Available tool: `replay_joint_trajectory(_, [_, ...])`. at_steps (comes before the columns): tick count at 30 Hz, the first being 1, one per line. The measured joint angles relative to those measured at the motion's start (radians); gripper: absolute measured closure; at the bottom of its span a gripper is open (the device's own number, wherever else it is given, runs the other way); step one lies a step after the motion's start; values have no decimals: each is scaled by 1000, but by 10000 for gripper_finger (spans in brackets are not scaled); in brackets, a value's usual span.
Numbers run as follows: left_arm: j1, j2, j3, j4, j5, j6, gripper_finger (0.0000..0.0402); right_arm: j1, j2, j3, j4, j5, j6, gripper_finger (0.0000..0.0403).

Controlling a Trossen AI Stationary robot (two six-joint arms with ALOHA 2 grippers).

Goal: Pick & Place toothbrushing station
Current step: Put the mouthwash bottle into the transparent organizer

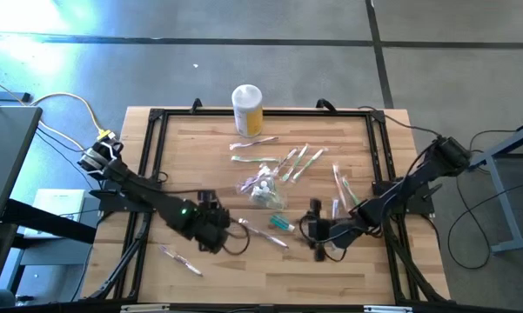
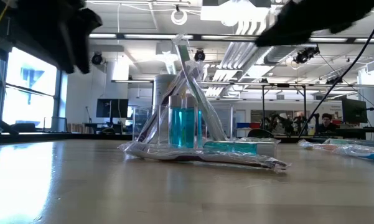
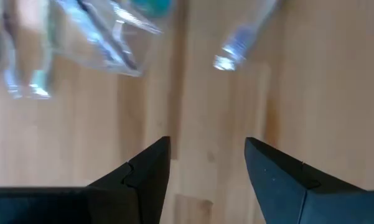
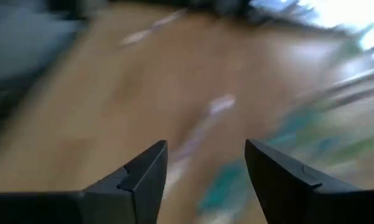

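Pale butcher-block wood fills the table (image 1: 200, 148) inside its black frame, and the clear toothbrushing station (image 1: 263, 189) lies a little below the middle of the high view, hard to pick out against the grain; in the low view it stands at centre frame (image 2: 177, 121) with something blue inside and wrapped brushes leaning out of its top. Loose wrapped toothbrushes (image 1: 298, 162) fan out to its upper right, more lie along the right side of the frame, one sits between the two grippers near the lower centre (image 1: 263, 232), and one lies alone at the lower left (image 1: 181, 259). A yellow jar (image 1: 247, 109) with a white lid stands at the top edge, well apart from everything in play. The left gripper (image 1: 222, 233) hangs low at lower centre-left, its fingers spread with bare wood between them in its wrist view and nothing held. The right gripper (image 1: 317, 236) sits at lower centre-right, fingers likewise spread and empty. Both arms reach in from the sides toward the clutter below the station, which suggests they are lining up on loose brushes or on the container itself; which one, the frames do not settle. The station's transparency and light build will likely make a grasp on it delicate.
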Motion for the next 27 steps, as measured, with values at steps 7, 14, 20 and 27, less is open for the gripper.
replay_joint_trajectory(7, [-90, 0, -117, 139, 16, 66, 204, 7, 14, 0, -63, -512, 229, 195])
replay_joint_trajectory(14, [-99, 0, -252, 382, 36, 132, 204, 41, 85, 1, -72, -368, 188, 195])
replay_joint_trajectory(20, [-99, 0, -286, 466, -33, 232, 204, -10, 86, 0, -146, -300, 234, 195])
replay_joint_trajectory(27, [-98, 0, -288, 525, -50, 329, 204, -51, 86, 0, -138, -354, 227, 195])
